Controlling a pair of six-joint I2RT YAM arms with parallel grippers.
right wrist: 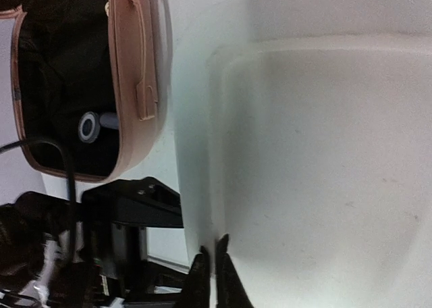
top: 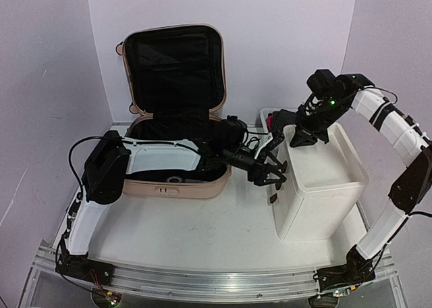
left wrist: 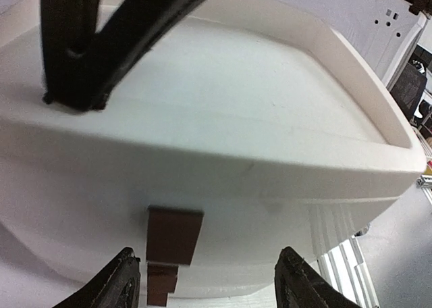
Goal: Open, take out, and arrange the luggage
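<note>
The luggage (top: pixel 177 184), a pale pink hard-shell suitcase, lies open at the back left with its lid upright and black lining showing; the right wrist view catches its pink rim (right wrist: pixel 135 71). My left gripper (top: pixel 270 175) (left wrist: pixel 209 284) is open and empty, facing the white drawer cabinet's (top: pixel 324 180) side, close to a brown handle (left wrist: pixel 174 234). My right gripper (top: pixel 305 138) (right wrist: pixel 214 254) is shut on the raised rim at the cabinet's top corner (right wrist: pixel 317 152). Its dark fingers (left wrist: pixel 81 51) show at the upper left of the left wrist view.
A white mesh basket (top: pixel 268 114) with something reddish in it stands behind the cabinet. An aluminium rail (top: pixel 202 281) runs along the near table edge. Pale walls close in the back and both sides. The left arm (top: pixel 162 152) crosses over the suitcase's lower half.
</note>
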